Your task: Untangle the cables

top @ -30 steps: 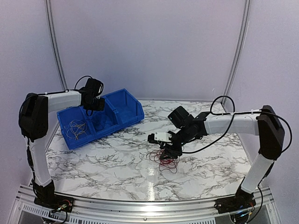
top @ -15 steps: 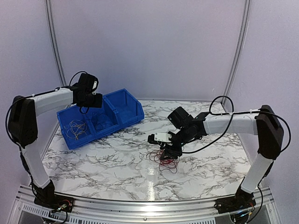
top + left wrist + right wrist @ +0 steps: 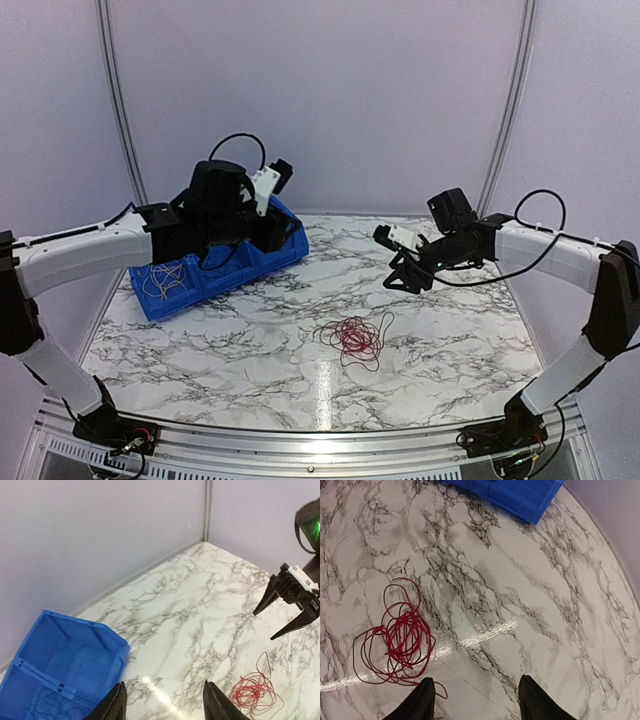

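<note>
Partly hidden: middle and right compartments of the blue bin [image 3: 215,282], under the left arm in the top view. Marble table [image 3: 230,350], pale lilac walls. Bin's left compartment holds whitish cables [image 3: 160,280]; thin strands in the next one, hard to make out. Left gripper [image 3: 163,692] above the bin's right end, fingers wide, empty. Red cable [image 3: 395,640] coiled on the marble, right of the bin. Right gripper [image 3: 402,285] further right, wide, empty.
</note>
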